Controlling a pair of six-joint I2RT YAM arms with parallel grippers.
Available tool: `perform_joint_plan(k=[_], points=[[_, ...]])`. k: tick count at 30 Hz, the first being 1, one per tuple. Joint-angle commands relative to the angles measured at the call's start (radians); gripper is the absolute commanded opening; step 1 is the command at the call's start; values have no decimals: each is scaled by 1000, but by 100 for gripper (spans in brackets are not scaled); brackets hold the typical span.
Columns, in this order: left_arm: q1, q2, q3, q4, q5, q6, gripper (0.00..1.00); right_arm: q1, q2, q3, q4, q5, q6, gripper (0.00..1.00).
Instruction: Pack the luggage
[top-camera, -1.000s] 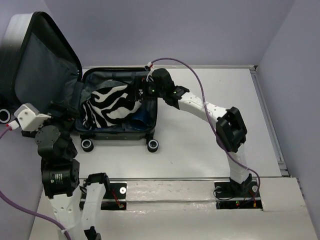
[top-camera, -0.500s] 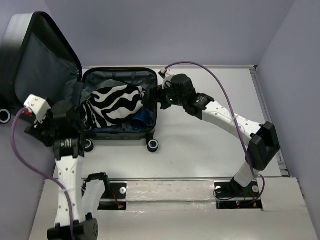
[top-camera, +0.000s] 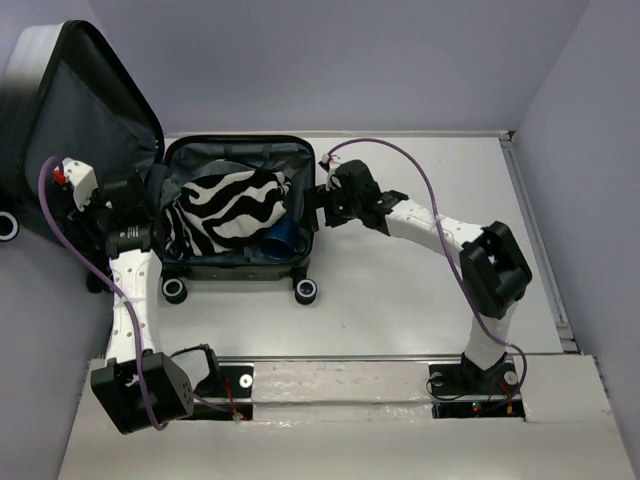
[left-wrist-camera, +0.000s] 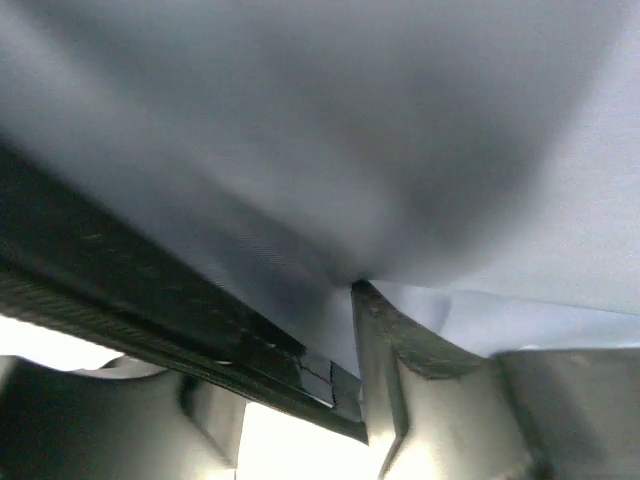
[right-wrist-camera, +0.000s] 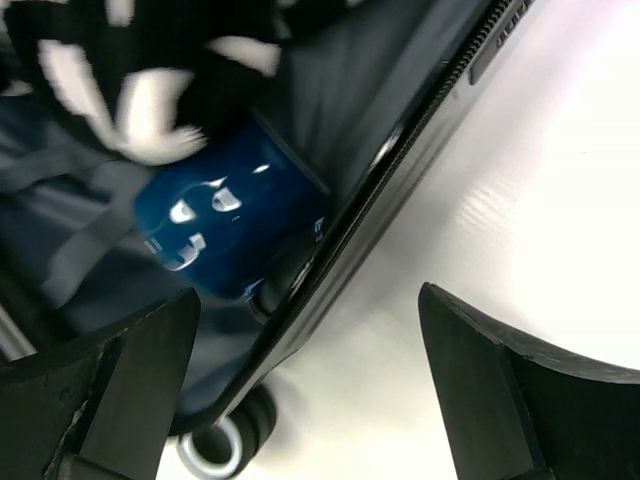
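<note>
The luggage (top-camera: 235, 268) lies open on the table with its lid (top-camera: 90, 110) standing up at the back left. A zebra-striped cloth (top-camera: 230, 205) and a shiny blue item (top-camera: 283, 238) lie in the base. My left gripper (top-camera: 135, 205) is at the lid's near edge. In the left wrist view the black rim (left-wrist-camera: 150, 300) runs between its jaws (left-wrist-camera: 290, 370), and one finger (left-wrist-camera: 400, 400) presses into the grey lining (left-wrist-camera: 300, 120). My right gripper (top-camera: 318, 205) stands open, straddling the base's right rim (right-wrist-camera: 400, 150) beside the blue item (right-wrist-camera: 230, 230).
Two wheels (top-camera: 306, 290) (top-camera: 175, 290) stick out at the front of the base, one of them close under the right gripper (right-wrist-camera: 215, 445). Grey walls stand at the back and on both sides. White tabletop (top-camera: 420, 290) stretches to the right of the case.
My left gripper came down from the case's front left corner to the lid's edge and its jaws narrowed round the rim. My right gripper drew back out of the base to its right rim.
</note>
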Motion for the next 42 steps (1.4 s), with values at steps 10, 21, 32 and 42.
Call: perform_joint_plan(k=[10,21,32,42], points=[[-144,-14,110,80,55,14,6,0,241,132,23,35,60,7],[-1147,13,-28,425,-292,334,6,0,239,108,63,-20,115,7],[-1672,160,496,118,-255,212,99,-181,39,-121,79,-71,39,7],[-1240,326,914,-227,335,-97,98,-426,-153,-204,-24,-70,-15,30]])
